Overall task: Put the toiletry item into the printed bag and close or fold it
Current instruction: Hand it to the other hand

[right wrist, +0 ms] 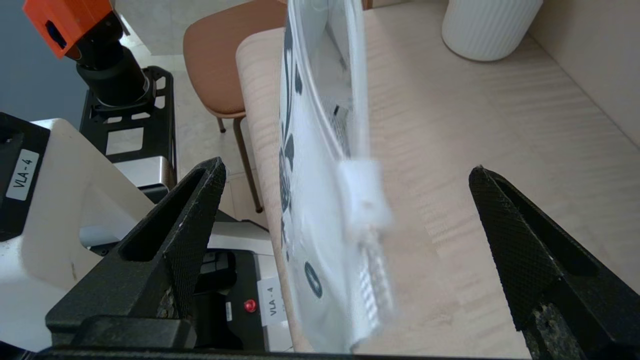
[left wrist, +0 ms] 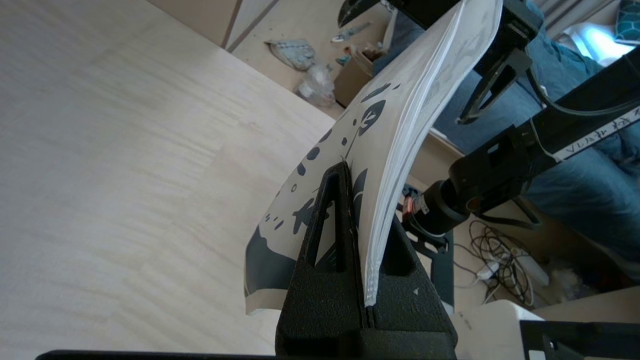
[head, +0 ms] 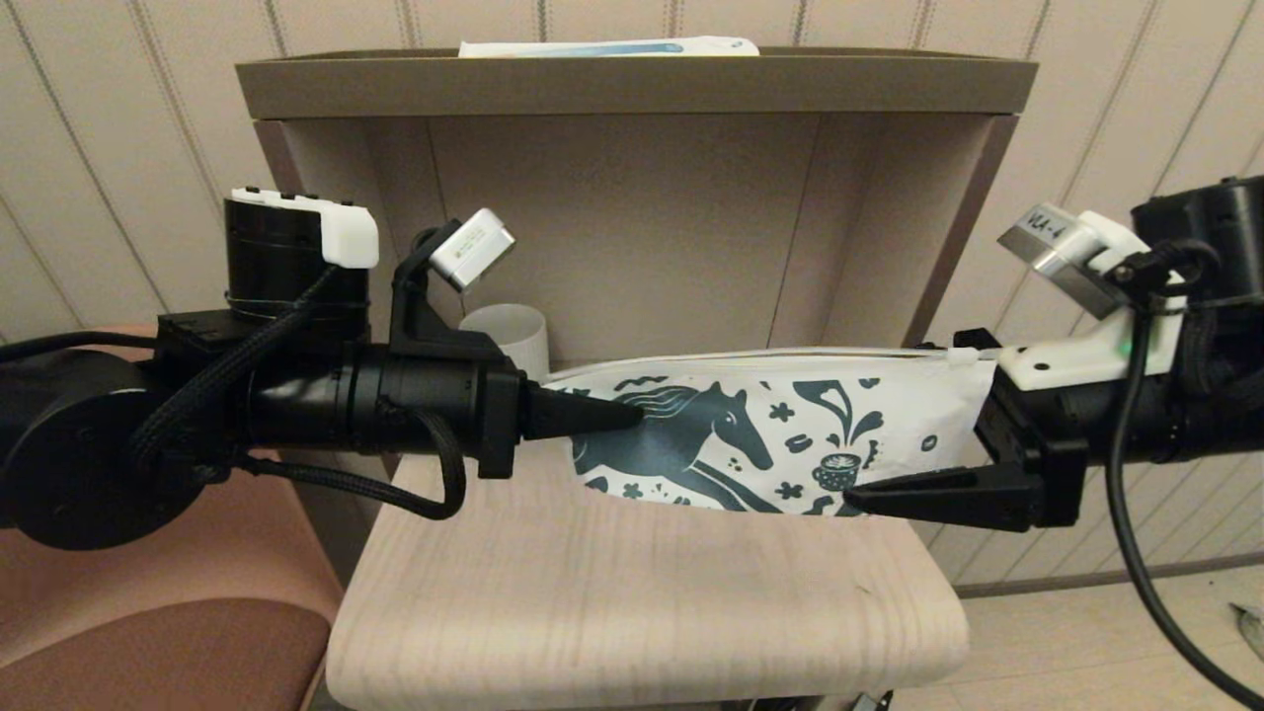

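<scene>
Printed bag point(head: 780, 434): you see it in the head view held up above the table point(head: 642, 602), its long axis running from one arm to the other, zip edge on top.
Left gripper point(head: 632, 415): you have it clamped on the bag's left end, fingers together on the fabric.
Right gripper point(head: 923, 425): it sits at the bag's right end with fingers spread wide, one above near the zip slider point(head: 963, 357), one below; nothing is gripped.
Mug point(head: 509, 336): white, standing behind the bag in the shelf alcove, well clear.
Left wrist view: your two fingers pinch the bag point(left wrist: 390, 130) edge-on; the pouch curves away from them toward the right arm.
Right wrist view: the bag point(right wrist: 320, 165) hangs between the spread fingers point(right wrist: 195, 220), touching neither; the slider point(right wrist: 365, 197) lies straight ahead of the gripper.
Turning relation: your right gripper is the nearer one to the slider, so a closing pull would likely run along the long axis toward the left gripper.
Toiletry item: you cannot tell whether it is inside.
</scene>
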You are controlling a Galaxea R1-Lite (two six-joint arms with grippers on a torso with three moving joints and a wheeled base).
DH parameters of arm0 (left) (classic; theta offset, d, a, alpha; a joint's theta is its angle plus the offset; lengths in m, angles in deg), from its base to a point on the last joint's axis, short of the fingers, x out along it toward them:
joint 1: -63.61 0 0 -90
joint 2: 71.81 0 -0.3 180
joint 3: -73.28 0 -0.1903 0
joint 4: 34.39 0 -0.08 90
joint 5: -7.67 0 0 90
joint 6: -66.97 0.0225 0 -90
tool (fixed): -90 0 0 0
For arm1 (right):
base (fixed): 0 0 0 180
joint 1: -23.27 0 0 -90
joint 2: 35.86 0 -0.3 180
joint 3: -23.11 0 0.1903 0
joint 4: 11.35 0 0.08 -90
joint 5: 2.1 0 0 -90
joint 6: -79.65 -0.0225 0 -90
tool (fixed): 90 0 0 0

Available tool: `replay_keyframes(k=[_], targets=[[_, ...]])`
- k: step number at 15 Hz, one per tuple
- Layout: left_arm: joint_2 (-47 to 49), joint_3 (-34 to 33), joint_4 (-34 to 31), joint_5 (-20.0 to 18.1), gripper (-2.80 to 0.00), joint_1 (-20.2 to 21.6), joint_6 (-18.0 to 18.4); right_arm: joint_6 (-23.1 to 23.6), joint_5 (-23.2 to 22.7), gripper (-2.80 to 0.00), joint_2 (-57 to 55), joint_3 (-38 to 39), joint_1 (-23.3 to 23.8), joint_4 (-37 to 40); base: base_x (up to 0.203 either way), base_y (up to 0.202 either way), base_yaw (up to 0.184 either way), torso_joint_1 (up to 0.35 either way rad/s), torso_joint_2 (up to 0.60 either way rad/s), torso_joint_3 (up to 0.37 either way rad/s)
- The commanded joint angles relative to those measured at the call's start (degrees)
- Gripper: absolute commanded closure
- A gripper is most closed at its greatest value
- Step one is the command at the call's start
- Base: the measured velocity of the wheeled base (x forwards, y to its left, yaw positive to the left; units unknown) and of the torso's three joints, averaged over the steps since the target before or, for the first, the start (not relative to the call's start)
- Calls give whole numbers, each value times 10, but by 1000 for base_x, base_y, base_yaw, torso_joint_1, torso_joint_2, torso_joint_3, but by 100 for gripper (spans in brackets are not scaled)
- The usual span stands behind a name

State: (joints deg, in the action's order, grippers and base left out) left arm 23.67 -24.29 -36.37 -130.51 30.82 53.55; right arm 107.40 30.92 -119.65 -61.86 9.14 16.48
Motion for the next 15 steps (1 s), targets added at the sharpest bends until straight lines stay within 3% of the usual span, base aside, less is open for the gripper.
replay_keyframes(k=[1, 3, 4, 15], targets=[[1, -1, 2, -3, 0, 0, 0, 2, -3, -280, 1, -4, 0, 1, 0, 0, 0, 0, 0, 0], [1, -1, 2, -3, 0, 0, 0, 2, -3, -280, 1, -4, 0, 0, 0, 0, 0, 0, 0, 0], [1, -1, 2, -3, 0, 0, 0, 2, -3, 0, -2, -5, 0, 0, 0, 0, 0, 0, 0, 0], [1, -3, 2, -10, 0, 0, 0, 4, -4, 0, 0, -1, -3, 6, 0, 0, 0, 0, 0, 0]])
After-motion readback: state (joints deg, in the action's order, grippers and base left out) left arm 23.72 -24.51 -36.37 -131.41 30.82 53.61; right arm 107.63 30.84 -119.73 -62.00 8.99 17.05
